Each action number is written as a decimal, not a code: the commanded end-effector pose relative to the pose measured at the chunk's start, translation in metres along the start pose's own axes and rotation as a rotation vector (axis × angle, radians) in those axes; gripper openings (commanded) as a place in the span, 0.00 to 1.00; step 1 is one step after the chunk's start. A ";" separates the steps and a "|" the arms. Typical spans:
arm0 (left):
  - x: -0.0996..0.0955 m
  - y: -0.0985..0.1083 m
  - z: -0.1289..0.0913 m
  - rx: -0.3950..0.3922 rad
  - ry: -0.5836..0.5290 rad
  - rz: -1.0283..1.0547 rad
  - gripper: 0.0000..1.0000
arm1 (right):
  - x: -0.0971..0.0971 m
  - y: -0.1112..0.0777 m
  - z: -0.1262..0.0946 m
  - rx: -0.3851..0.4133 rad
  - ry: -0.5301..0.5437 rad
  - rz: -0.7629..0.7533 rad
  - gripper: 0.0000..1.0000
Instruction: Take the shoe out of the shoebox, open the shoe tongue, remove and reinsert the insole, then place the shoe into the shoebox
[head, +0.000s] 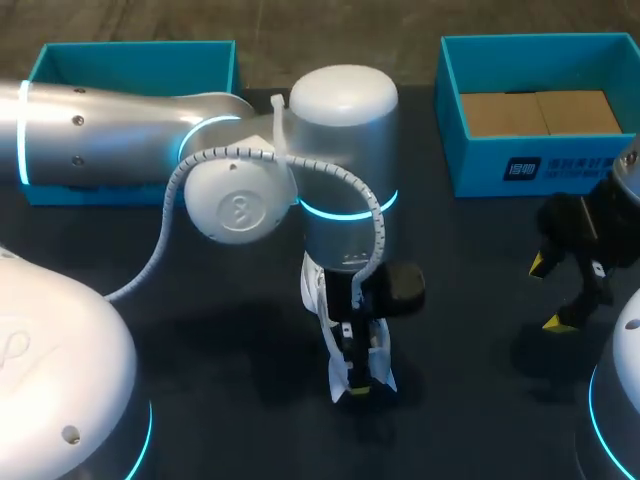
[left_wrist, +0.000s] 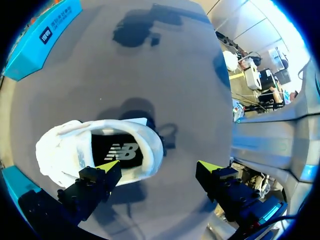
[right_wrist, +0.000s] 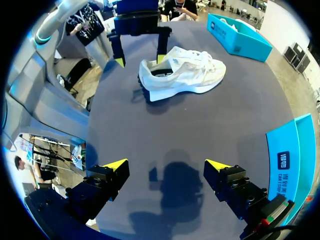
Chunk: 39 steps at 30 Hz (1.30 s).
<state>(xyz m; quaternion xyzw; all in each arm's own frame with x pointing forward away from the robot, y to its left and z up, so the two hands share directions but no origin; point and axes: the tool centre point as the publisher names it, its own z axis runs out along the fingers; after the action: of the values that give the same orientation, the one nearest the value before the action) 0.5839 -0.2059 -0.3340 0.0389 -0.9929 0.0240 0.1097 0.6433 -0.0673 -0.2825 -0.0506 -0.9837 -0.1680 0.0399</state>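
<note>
The white shoe (right_wrist: 185, 72) is out on the dark table (head: 200, 400), upright on its sole, low in the middle of the head view and mostly hidden under the left arm's wrist. The left gripper (left_wrist: 160, 166) hangs right over the heel, fingers spread wide. One yellow tip is at the collar's rim, the other out past the shoe's side, nothing pinched. The right gripper (right_wrist: 166, 164) sits at the head view's right edge, spread too, over bare tabletop. One blue shoebox (head: 545, 170) is upper right, a second blue box (head: 130, 65) upper left.
</note>
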 end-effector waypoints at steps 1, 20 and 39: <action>-0.002 -0.009 0.016 -0.007 -0.002 0.001 1.00 | 0.001 0.000 0.001 0.001 -0.002 0.000 1.00; 0.006 -0.013 0.048 -0.013 -0.062 -0.043 1.00 | 0.001 0.000 0.001 0.001 -0.002 0.000 1.00; 0.000 -0.013 0.061 -0.025 -0.079 -0.068 0.46 | 0.001 0.000 0.001 0.001 -0.002 0.000 1.00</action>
<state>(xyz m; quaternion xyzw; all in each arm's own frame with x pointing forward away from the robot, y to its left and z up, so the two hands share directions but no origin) 0.5725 -0.2184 -0.3883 0.0718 -0.9947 0.0094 0.0727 0.6433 -0.0672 -0.2825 -0.0506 -0.9837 -0.1681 0.0399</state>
